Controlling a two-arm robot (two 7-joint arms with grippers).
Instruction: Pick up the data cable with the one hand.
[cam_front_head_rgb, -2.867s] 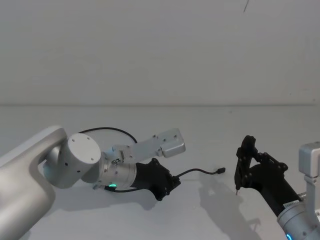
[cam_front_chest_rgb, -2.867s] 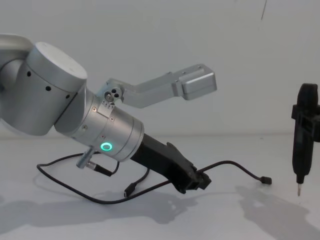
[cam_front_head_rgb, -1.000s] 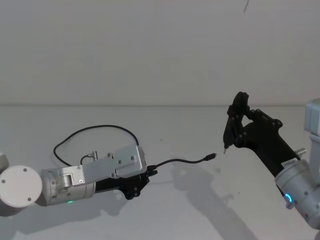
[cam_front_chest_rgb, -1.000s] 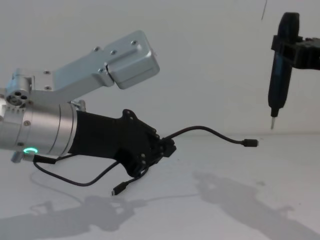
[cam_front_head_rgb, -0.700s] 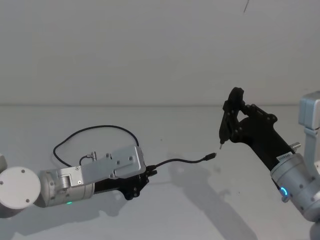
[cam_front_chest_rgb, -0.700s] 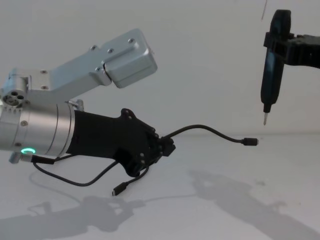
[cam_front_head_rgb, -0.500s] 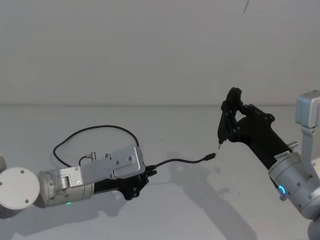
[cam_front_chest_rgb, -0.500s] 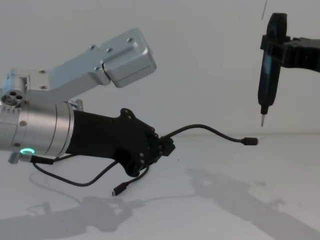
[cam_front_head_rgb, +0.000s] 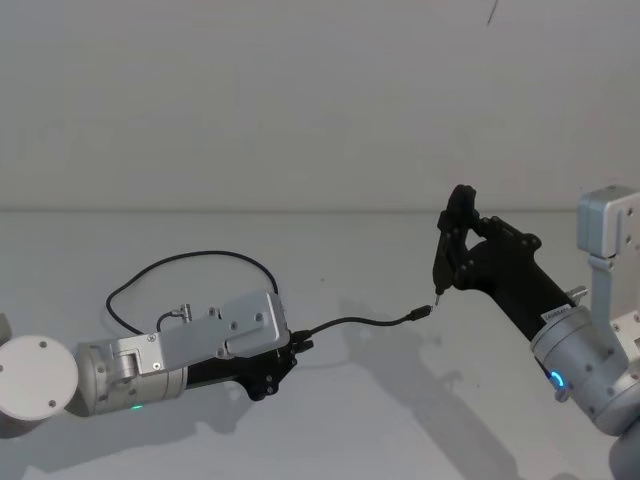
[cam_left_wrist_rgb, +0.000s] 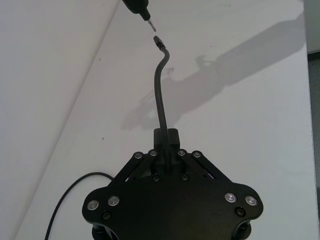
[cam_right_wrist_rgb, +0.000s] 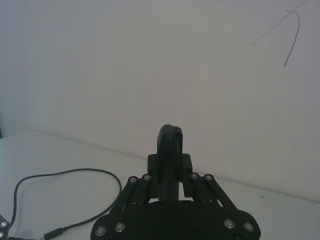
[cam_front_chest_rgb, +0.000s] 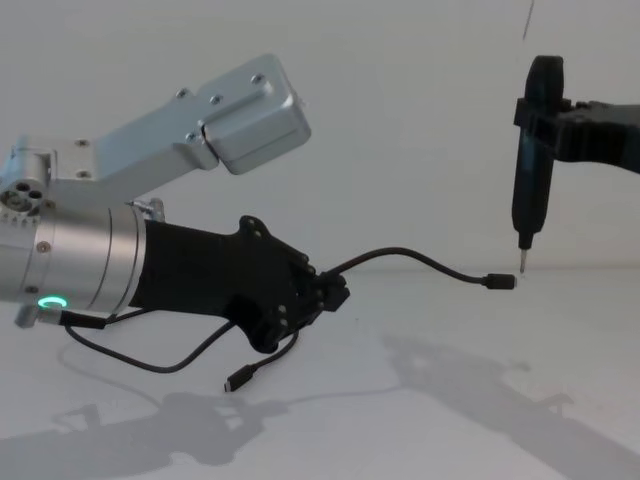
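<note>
Left tool (cam_front_chest_rgb: 333, 294) clamps the one data cable (cam_front_chest_rgb: 400, 251); right tool (cam_right_wrist_rgb: 169, 175) grips one pointed black probe (cam_front_chest_rgb: 526, 200) near its plug (cam_front_chest_rgb: 500, 281).

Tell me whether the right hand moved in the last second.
Yes. In the chest view the right hand, gripping a pointed tool, has sunk and shifted toward the robot's left, against the wall mark, nearing the data cable's free plug.

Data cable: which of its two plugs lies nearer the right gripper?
The plug stretched out beyond the left gripper; the other plug hangs beneath it.
</note>
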